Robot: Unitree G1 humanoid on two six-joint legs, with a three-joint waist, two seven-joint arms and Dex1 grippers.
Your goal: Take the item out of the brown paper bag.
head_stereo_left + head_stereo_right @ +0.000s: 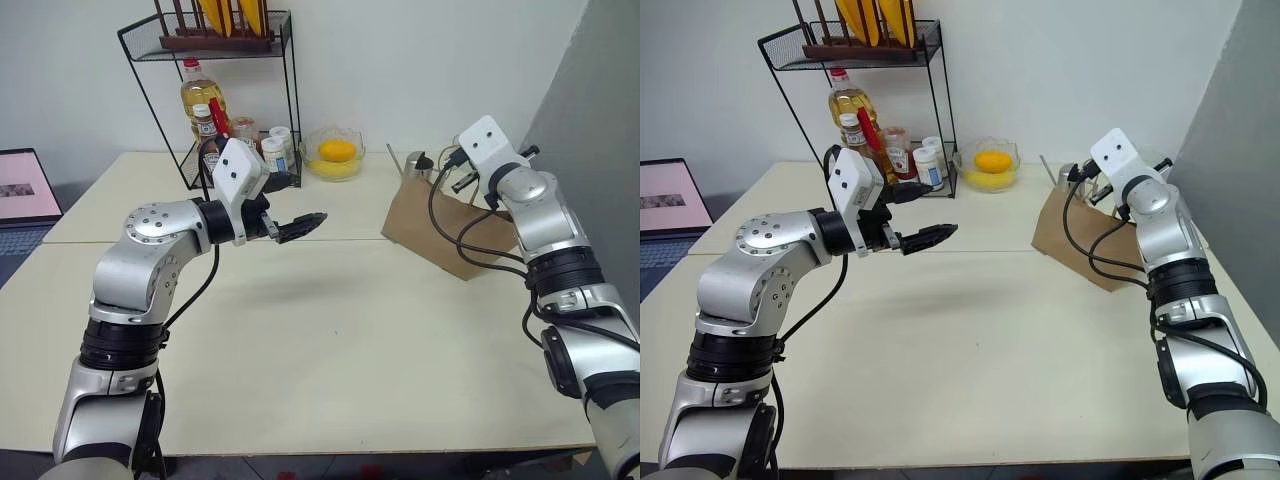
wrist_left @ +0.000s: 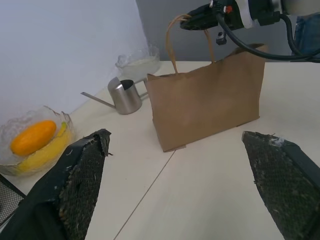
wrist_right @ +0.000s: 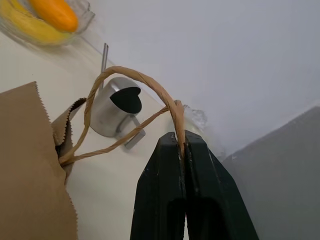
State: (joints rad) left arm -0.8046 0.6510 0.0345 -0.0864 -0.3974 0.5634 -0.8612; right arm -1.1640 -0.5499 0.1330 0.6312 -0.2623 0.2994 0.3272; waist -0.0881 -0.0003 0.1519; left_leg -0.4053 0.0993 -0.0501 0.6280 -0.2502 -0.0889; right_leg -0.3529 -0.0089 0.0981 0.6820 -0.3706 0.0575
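Note:
The brown paper bag point(image 1: 438, 234) stands upright at the right side of the table, its twisted paper handles up. My right gripper point(image 3: 179, 138) is shut on one loop handle point(image 3: 131, 79) above the bag's open top. That same gripper point(image 2: 201, 17) appears over the bag point(image 2: 210, 100) in the left wrist view. My left gripper point(image 1: 306, 225) hangs open over the middle of the table, pointing toward the bag and well short of it, with nothing between its fingers point(image 2: 80, 175). The item is hidden.
A black wire rack point(image 1: 284, 98) with bottles and jars stands at the back. A glass bowl point(image 1: 335, 155) with orange fruit sits beside it. Just behind the bag is a small steel jug point(image 2: 125, 95). A laptop point(image 1: 25, 190) lies far left. A grey panel point(image 1: 600, 120) rises at right.

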